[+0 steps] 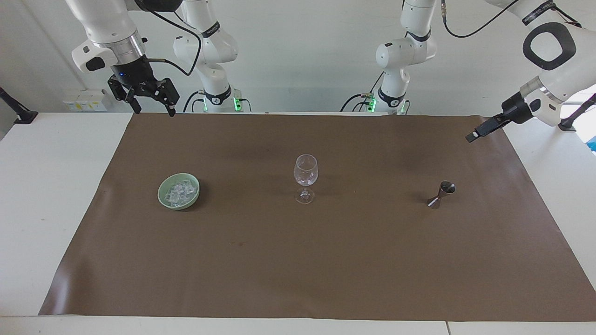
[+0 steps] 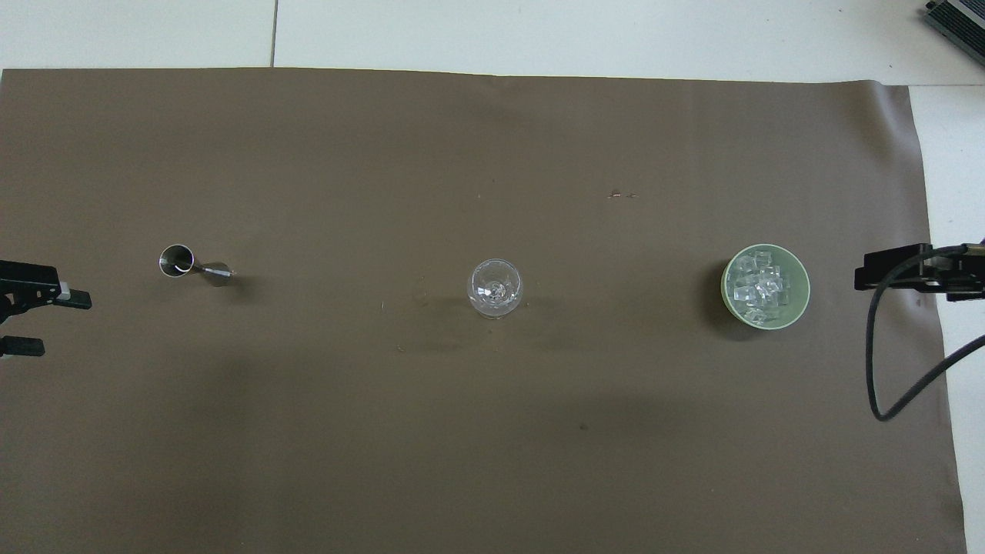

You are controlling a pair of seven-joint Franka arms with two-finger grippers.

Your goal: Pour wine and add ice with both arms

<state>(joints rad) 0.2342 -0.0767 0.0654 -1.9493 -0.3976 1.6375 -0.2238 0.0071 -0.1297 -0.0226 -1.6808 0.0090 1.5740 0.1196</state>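
**Desk:** Why the three-station line-up on the brown mat (image 1: 279,260)?

**Photographer:** It looks split by reach. The ice (image 1: 179,191) sits heaped in a pale green bowl (image 1: 159,191) toward the right arm's end of the surface (image 1: 46,186). The right end effector (image 1: 155,111), fingers spread and empty, hangs over the mat's right end. An empty stemmed glass (image 1: 305,170) stands upright midway, likely so that both arms can serve it. A metal jigger (image 1: 441,194) stands toward the left arm's end. The left end effector (image 1: 471,137), spread and carrying nothing, angles down over that corner of the mat. No bottle is in view, and I can't tell what the jigger holds.

**Desk:** Any brands or labels?

**Photographer:** Only small lettering on the arm joints, too small to read.
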